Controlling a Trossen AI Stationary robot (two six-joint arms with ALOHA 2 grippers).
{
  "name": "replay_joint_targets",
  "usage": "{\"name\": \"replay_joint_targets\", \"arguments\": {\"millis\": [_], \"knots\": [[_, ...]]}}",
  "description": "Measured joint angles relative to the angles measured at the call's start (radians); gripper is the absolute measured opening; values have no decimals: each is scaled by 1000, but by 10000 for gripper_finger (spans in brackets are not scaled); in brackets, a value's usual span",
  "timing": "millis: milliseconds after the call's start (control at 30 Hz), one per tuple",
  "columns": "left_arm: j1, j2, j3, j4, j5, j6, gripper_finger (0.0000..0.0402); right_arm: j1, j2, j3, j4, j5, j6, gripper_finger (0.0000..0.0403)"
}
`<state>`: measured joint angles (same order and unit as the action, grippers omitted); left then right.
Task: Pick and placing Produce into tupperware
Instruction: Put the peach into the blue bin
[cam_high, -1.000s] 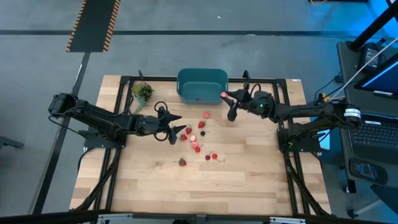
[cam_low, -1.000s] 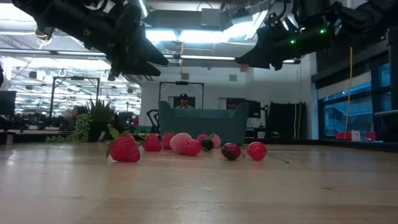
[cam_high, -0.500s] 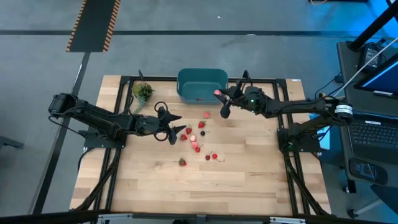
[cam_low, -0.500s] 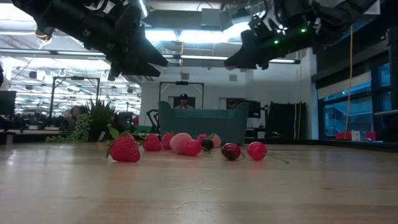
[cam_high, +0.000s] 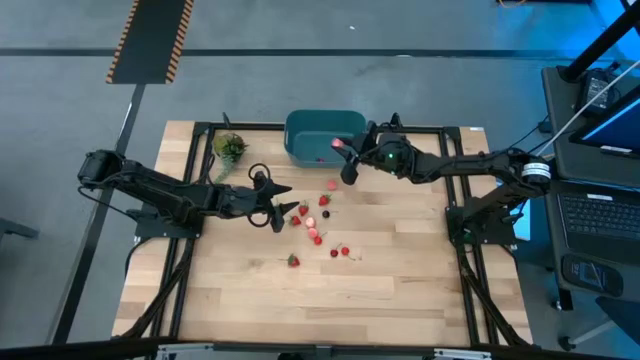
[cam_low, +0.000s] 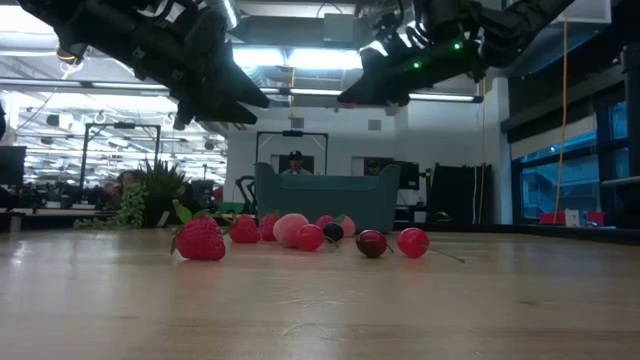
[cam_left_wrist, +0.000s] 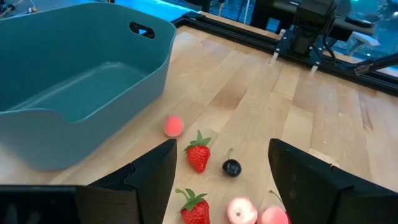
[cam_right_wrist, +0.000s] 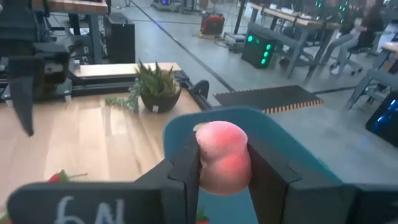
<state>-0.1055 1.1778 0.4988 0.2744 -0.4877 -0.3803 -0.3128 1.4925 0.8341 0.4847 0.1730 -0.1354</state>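
The teal tupperware (cam_high: 325, 135) stands at the table's far middle. Red produce pieces (cam_high: 318, 237) lie scattered on the wood in front of it; in the left wrist view these include a strawberry (cam_left_wrist: 198, 155), a dark cherry (cam_left_wrist: 232, 167) and a pink ball (cam_left_wrist: 174, 126). My right gripper (cam_high: 345, 158) hangs over the tub's near right corner, shut on a pink rounded piece (cam_right_wrist: 222, 155). My left gripper (cam_high: 277, 206) hovers open above the leftmost pieces, holding nothing. My right gripper pinches the pink piece by its two sides (cam_right_wrist: 244, 163) between its two fingers. The fingers reach almost level from the table's right side. The piece is lifted clear, above the tub's rim (cam_right_wrist: 273, 146).
A small green plant (cam_high: 229, 147) stands left of the tub. A black frame (cam_high: 440, 130) runs along the table's far edge and sides. Bare wood lies toward the near edge. A person shows in the room behind the tub (cam_low: 294, 160).
My right gripper has carried the pink piece toward the table's left and far side, from right of the tub to above its near right corner, rising slightly and staying shut on it.
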Motion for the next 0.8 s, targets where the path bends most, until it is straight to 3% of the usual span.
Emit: {"name": "replay_joint_targets", "arguments": {"millis": [800], "knots": [[0, 0, 0, -13, 0, 28, 245, -96, 1, 38, -16, -65, 1, 106]]}}
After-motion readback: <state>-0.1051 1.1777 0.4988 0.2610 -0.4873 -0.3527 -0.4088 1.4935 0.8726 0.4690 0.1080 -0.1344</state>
